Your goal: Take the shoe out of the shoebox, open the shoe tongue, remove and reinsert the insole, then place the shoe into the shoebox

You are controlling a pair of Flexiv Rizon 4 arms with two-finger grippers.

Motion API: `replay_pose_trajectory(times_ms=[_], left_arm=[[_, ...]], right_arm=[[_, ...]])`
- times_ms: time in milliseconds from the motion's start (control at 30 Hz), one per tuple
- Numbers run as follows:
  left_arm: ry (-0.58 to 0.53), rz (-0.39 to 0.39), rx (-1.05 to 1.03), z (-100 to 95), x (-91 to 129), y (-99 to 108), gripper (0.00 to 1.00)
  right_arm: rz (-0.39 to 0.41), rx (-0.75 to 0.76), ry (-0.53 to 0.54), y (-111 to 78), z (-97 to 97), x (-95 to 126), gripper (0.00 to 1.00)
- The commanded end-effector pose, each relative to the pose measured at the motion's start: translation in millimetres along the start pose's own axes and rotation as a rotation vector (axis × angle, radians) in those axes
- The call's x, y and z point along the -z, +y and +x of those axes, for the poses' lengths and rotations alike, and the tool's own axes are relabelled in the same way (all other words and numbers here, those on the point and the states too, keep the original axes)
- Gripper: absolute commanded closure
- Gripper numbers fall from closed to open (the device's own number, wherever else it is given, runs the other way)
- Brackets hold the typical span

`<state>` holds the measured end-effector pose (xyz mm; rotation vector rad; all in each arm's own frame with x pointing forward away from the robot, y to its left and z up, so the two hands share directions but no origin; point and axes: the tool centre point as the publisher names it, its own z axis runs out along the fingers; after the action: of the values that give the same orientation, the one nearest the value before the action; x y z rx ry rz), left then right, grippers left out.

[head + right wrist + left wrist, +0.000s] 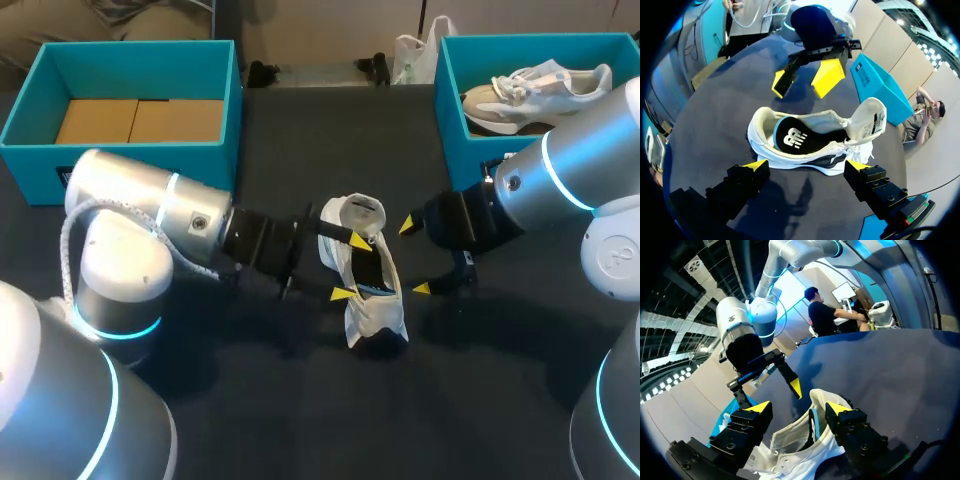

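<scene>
Left gripper (pixel 352 267): fingers spread wide, holding nothing. It enters from the frame's left in the head view, with the upper yellow tip over the shoe's opening and the lower one at its left edge. Whether they brush the shoe cannot be told.
Right gripper (pixel 415 258): fingers also spread wide, gripping nothing. It sits just right of the shoe, apart from it.
Shoe (pixel 375 315): white, upright on the dark table (pixel 500 400) at mid-frame, between the two grippers. Its opening faces up.
Right wrist view: the shoe lies just ahead of this gripper's open fingers, and the left gripper hangs beyond it.
Left wrist view: the shoe lies under and between this gripper's fingers, with the right gripper ahead of it.
Tongue (pixel 867 120): folded out, away from the opening.
Insole (pixel 800 140): black, lying inside the shoe.
Left box (pixel 140 160): teal, upper left of the frame, with brown cardboard inside.
Right box (pixel 450 110): teal, upper right, holding a second shoe (pixel 535 92), pale grey and white.
Writing: a white logo on the insole and a small label inside the tongue, its print too fine to read.
</scene>
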<state>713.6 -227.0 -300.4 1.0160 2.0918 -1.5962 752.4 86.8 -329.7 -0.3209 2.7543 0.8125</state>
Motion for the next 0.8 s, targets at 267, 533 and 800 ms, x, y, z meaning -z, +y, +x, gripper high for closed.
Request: replay_pose_trajectory(times_ms=[267,533,800], left_arm=[[0.243,0.035,-0.08,-30.5,27.9,-16.1,0.24],[0.45,0.039,-0.119,-54.3,46.0,-27.0,0.05],[0.649,0.017,-0.173,-66.6,61.5,-33.8,0.0]], right_arm=[[0.003,0.0,-0.002,0.5,0.3,-1.5,0.0],[0.016,-0.034,0.034,-5.9,3.3,4.3,0.0],[0.061,-0.089,0.094,-18.0,6.1,25.3,0.0]])
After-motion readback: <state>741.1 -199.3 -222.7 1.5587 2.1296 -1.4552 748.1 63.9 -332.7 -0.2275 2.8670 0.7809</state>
